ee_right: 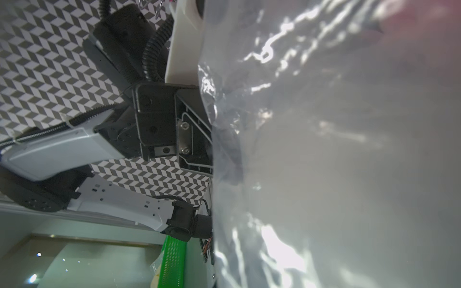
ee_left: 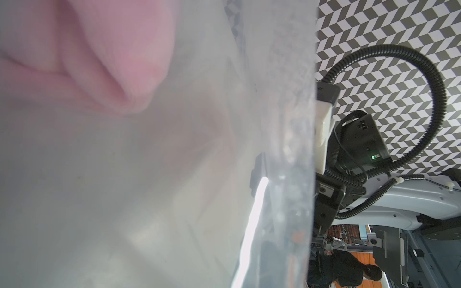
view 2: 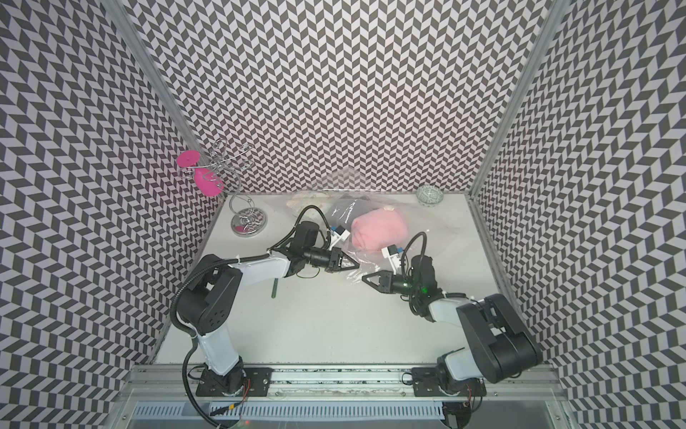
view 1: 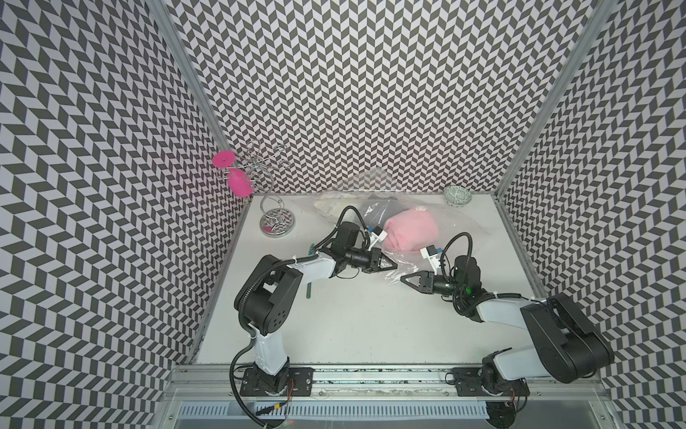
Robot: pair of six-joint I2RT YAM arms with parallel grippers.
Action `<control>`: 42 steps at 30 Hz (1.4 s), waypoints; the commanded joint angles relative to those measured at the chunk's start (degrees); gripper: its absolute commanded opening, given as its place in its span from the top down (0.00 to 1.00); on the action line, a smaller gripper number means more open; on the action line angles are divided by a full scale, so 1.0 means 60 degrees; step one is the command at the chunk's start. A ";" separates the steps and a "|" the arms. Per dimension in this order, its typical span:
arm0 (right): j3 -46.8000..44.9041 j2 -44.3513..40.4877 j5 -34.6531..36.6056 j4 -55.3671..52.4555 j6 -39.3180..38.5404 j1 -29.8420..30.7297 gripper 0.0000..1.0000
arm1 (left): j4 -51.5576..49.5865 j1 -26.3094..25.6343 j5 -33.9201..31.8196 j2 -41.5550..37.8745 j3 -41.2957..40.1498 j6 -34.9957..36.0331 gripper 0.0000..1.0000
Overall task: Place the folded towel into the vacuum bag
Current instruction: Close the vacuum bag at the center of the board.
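The folded pink towel (view 1: 410, 230) (view 2: 378, 232) lies inside the clear, crinkly vacuum bag (view 1: 456, 226) (view 2: 423, 223) at the back middle of the table. Both grippers meet at the bag's near edge. My left gripper (view 1: 394, 265) (view 2: 357, 266) is shut on that plastic edge, just in front of the towel. My right gripper (view 1: 402, 278) (view 2: 363, 278) points toward it from the right and is closing on bunched plastic of the same edge. Both wrist views are filled with the bag (ee_left: 174, 174) (ee_right: 349, 149), which hides the jaws. The towel (ee_left: 99, 62) shows pink through the plastic.
A wire stand (view 1: 273, 223) with a pink glass (view 1: 237, 185) stands at the back left. A patterned bowl (view 1: 457, 195) sits at the back right corner. Grey and dark cloth (view 1: 326, 208) lies behind the left wrist. A green strip (view 1: 308, 291) lies by the left arm.
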 commanded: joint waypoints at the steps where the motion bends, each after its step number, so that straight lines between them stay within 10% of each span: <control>1: 0.0120 -0.0039 0.0209 0.0287 -0.0025 0.0058 0.92 | 0.0671 0.0059 0.0321 -0.0222 0.0053 -0.0074 1.00; 6: 0.0203 0.0024 0.0137 0.0606 0.0176 0.0059 0.93 | 0.0207 -0.0011 0.0727 -0.0333 -0.0138 0.0482 0.60; 10: 0.0267 -0.0053 0.0131 0.0577 0.0145 0.0060 0.93 | -0.0178 -0.0145 0.0747 -0.0183 -0.0210 0.0793 0.52; 18: 0.0279 -0.0058 0.0117 0.0757 0.0263 0.0060 0.93 | -0.0372 -0.0358 0.1154 0.0331 0.0177 0.0872 0.56; 27: 0.0303 -0.0067 0.0429 0.0855 0.0408 0.0045 0.93 | -0.0771 -0.0454 0.1072 0.0446 0.0333 0.1110 1.00; 34: 0.0117 -0.0350 0.0721 0.0550 0.0394 -0.0073 0.76 | -0.0975 -0.0440 0.0949 0.0377 0.0391 0.1284 1.00; 42: -0.0020 -0.0532 0.0556 0.0592 0.0395 -0.0231 0.88 | -0.1062 -0.0357 0.0725 0.0261 0.0391 0.1370 1.00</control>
